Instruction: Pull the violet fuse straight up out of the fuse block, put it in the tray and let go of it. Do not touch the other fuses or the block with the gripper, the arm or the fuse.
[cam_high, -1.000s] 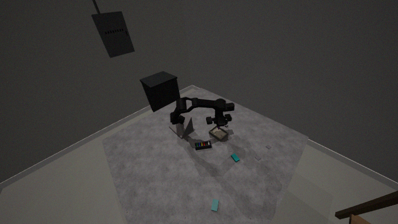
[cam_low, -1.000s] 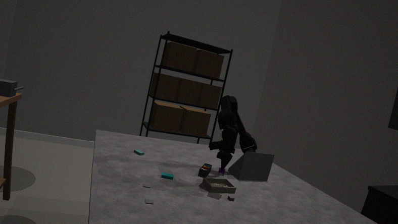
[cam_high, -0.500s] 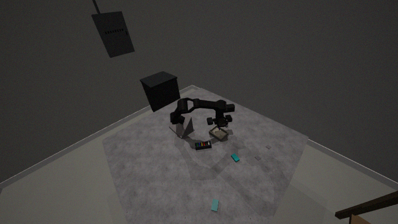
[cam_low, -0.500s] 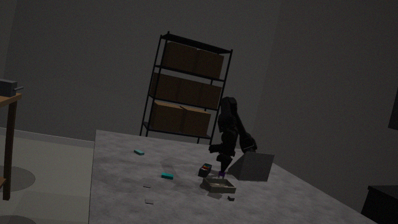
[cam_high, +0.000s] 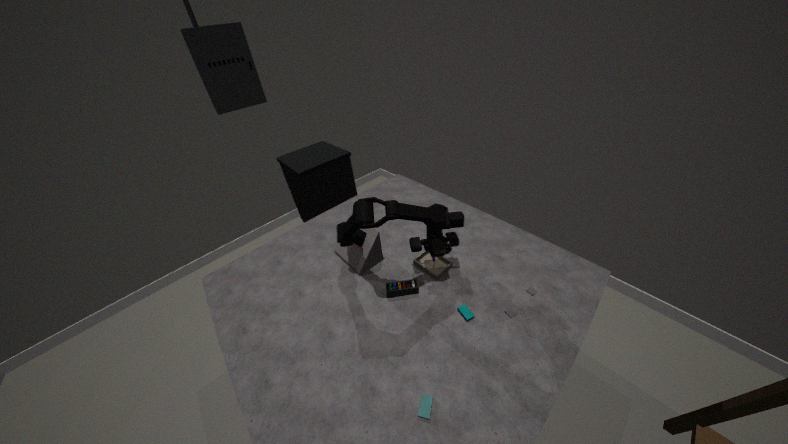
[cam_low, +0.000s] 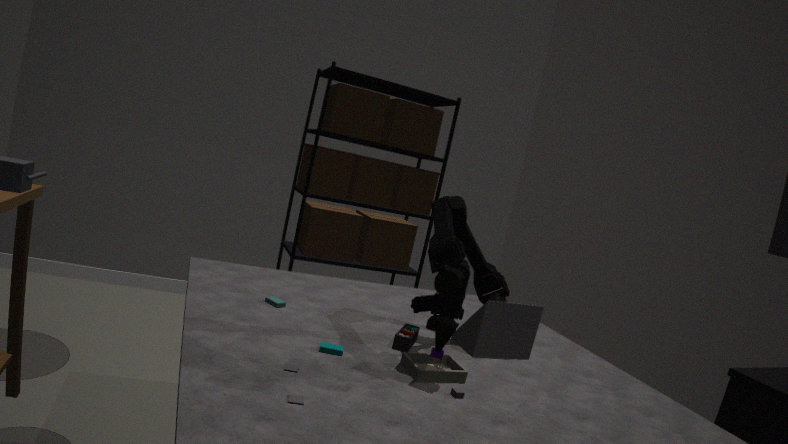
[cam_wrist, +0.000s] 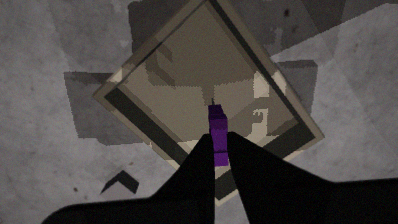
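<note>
The violet fuse (cam_low: 437, 352) (cam_wrist: 218, 135) is held upright between the fingertips. My gripper (cam_wrist: 218, 140) is shut on it, and it hangs over the tray (cam_high: 438, 274) (cam_low: 441, 378) (cam_wrist: 167, 41). In the wrist view the tray lies below the fuse, turned like a diamond. In the exterior view the fuse is about level with or just above the tray's far rim; the exact height is hard to tell. The fuse block (cam_high: 402, 292) (cam_low: 401, 341) stands beside the tray, holding green, blue, yellow, red and white fuses.
A teal block (cam_high: 465, 312) (cam_low: 330, 349) and a paler one (cam_high: 425, 406) (cam_low: 275, 301) lie on the table. A small dark piece (cam_low: 457, 393) (cam_wrist: 121, 183) lies near the tray. A grey wedge (cam_high: 370, 253) (cam_low: 504, 330) stands by the arm's base. Thin flat pieces lie farther off.
</note>
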